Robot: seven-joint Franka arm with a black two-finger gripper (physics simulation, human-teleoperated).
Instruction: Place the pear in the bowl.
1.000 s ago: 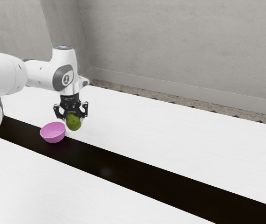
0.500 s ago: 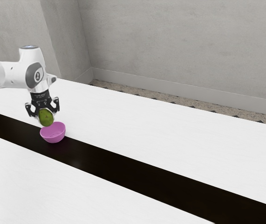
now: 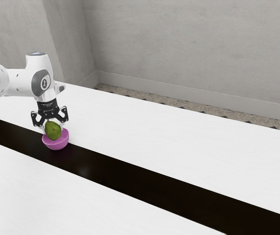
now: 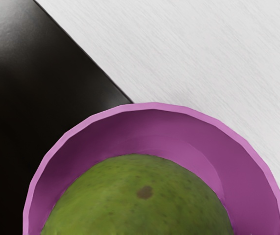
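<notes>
In the exterior view my gripper (image 3: 52, 126) is over the pink bowl (image 3: 56, 143), its fingers on two sides of the green pear (image 3: 53, 130) and shut on it. The pear's lower part overlaps the bowl's opening; whether it touches the bowl's inside I cannot tell. From the wrist view, the pear (image 4: 140, 200) appears large, with a brown spot on its skin, and the bowl's rim (image 4: 154, 106) curves around it.
The bowl stands on a long black strip (image 3: 130, 178) that crosses the white table (image 3: 179, 132). Behind the table are a strip of speckled floor and a grey wall.
My gripper, with the pear in it, has moved toward the exterior view's left, then slightly back toward its right and down over the bowl. The bowl has not moved.
</notes>
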